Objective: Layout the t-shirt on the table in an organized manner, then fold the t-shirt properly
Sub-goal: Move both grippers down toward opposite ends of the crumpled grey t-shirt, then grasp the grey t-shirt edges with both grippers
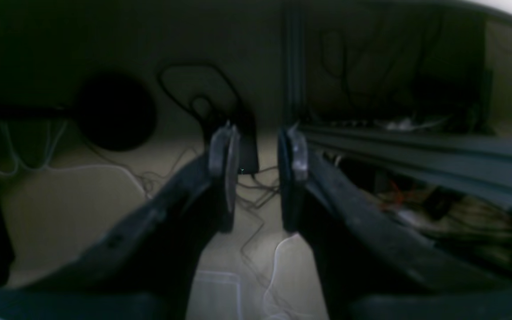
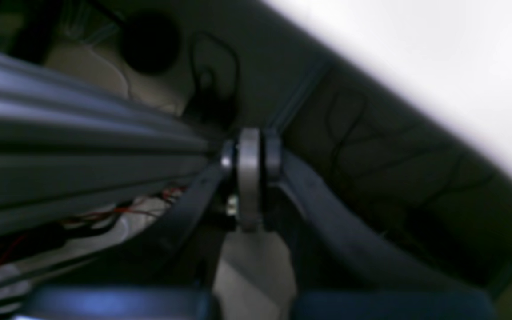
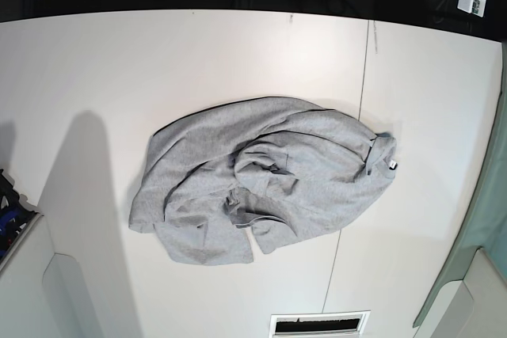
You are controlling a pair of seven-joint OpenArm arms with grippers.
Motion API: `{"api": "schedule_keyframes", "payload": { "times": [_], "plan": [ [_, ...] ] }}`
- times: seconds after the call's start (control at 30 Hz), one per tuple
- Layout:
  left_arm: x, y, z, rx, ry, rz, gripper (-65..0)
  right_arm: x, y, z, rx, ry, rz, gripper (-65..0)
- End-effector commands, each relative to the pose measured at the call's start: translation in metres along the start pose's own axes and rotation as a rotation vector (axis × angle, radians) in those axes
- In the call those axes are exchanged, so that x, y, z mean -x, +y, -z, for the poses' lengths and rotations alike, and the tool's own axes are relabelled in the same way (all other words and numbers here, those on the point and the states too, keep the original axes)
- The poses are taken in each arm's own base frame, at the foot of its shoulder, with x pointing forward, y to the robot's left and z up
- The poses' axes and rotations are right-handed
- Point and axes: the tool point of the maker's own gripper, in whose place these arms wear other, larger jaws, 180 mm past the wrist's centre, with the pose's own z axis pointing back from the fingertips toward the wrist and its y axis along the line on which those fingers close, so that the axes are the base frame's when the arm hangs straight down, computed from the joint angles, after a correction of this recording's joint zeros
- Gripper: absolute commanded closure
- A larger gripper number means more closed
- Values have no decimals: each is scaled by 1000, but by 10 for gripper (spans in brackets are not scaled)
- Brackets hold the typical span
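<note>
The t-shirt (image 3: 261, 180) lies crumpled in a rumpled heap in the middle of the table (image 3: 158, 61), light grey, with its small white neck tag (image 3: 390, 165) at the right end. No lettering shows. Parts of both grippers appear at the top edge of the base view, and nothing touches the shirt. In the left wrist view my left gripper (image 1: 258, 151) stands open with an empty gap between its dark fingers (image 1: 225, 155), facing a dim floor with cables. In the right wrist view my right gripper (image 2: 250, 164) is shut, pads together, holding nothing.
A thin dark seam (image 3: 360, 116) crosses the tabletop just right of centre. A pale green panel (image 3: 483, 227) borders the right edge, and a slotted vent (image 3: 319, 324) sits at the front edge. Metal frame rails (image 1: 416, 151) and loose cables (image 1: 247, 195) fill the wrist views.
</note>
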Motion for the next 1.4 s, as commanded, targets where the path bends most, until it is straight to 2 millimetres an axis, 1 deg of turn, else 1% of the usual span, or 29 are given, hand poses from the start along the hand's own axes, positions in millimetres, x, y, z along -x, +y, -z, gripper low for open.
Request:
{"api": "schedule_keyframes", "payload": {
  "times": [0.0, 0.07, 0.1, 0.13, 0.17, 0.23, 0.27, 0.33, 0.43, 0.5, 0.53, 0.6, 0.67, 0.73, 0.8, 0.87, 0.93, 1.03, 1.1, 1.2, 1.27, 1.37],
  "plan": [
    [-21, 4, -12, -8, -58, 22, -186, -18, -1, -7, -1, -48, -11, -19],
    [-50, 7, -25, -26, -129, 46, -186, -43, -8, -14, 19, -91, -32, -19],
    [-64, 8, -32, -32, -165, 57, -198, -56, -13, -17, 35, -123, -39, -19],
    [-79, 7, -38, -34, -203, 69, -227, -69, -20, -21, 61, -157, -42, -19],
    [-94, 6, -44, -27, -242, 84, -269, -83, -30, -24, 92, -194, -36, -19],
    [-124, -1, -52, -2, -310, 129, -355, -106, -54, -29, 166, -261, 0, -20],
    [-138, -4, -55, 9, -342, 160, -378, -118, -69, -30, 209, -294, 18, -20],
    [-165, -5, -54, 5, -388, 205, -382, -135, -101, -31, 301, -331, 52, -28],
    [-193, -9, -42, 4, -412, 283, -382, -153, -146, -31, 413, -372, 136, -66],
    [-208, -18, -28, 12, -417, 328, -382, -164, -172, -28, 460, -399, 184, -99],
    [-215, -26, -20, 24, -420, 348, -382, -168, -184, -25, 484, -409, 203, -124],
    [-227, -42, -2, 48, -425, 381, -383, -177, -207, -17, 520, -424, 244, -198],
    [-233, -53, 22, 69, -410, 398, -383, -181, -222, -3, 535, -422, 287, -275],
    [-233, -63, 46, 98, -387, 405, -397, -181, -231, 13, 535, -405, 328, -335],
    [-234, -72, 68, 122, -372, 417, -402, -182, -238, 29, 524, -394, 377, -363],
    [-239, -76, 87, 120, -362, 408, -402, -184, -244, 42, 514, -384, 417, -363],
    [-244, -82, 102, 130, -349, 405, -402, -187, -250, 51, 507, -375, 442, -363],
    [-242, -87, 122, 127, -307, 434, -402, -191, -247, 64, 466, -363, 445, -363],
    [-241, -87, 129, 133, -297, 429, -402, -191, -242, 71, 445, -354, 451, -363],
    [-246, -72, 136, 78, -292, 418, -402, -191, -232, 78, 406, -349, 449, -363],
    [-251, -64, 139, 43, -290, 426, -402, -191, -229, 81, 398, -349, 455, -362],
    [-255, -60, 141, 29, -296, 430, -402, -191, -228, 81, 397, -349, 456, -362]
  ]
}}
